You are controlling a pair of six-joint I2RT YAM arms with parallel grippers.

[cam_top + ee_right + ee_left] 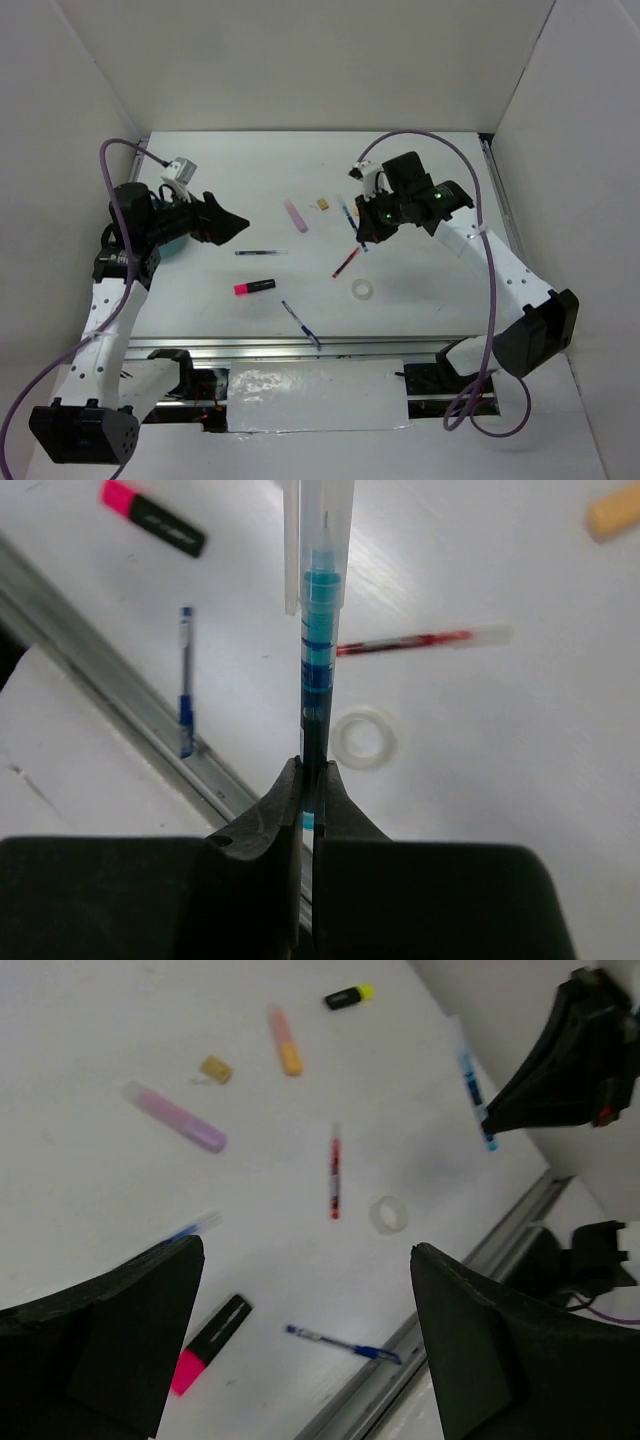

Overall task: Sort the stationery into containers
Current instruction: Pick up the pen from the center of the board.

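My right gripper (363, 238) is shut on a light-blue pen (318, 630) and holds it above the table, over the tape ring (364, 738) and red pen (420, 640). My left gripper (235, 222) is open and empty, hovering at the left. The teal cup (178, 243) is mostly hidden under the left arm. On the table lie a pink marker (296, 215), tan eraser (323, 204), a blue pen (261, 252), a pink-black highlighter (255, 287) and another blue pen (300, 322) near the front rail. The left wrist view shows an orange marker (285, 1040) and black-yellow marker (348, 997).
A metal rail (300, 345) runs along the table's front edge. White walls enclose the table at the back and both sides. Purple cables hang from both arms.
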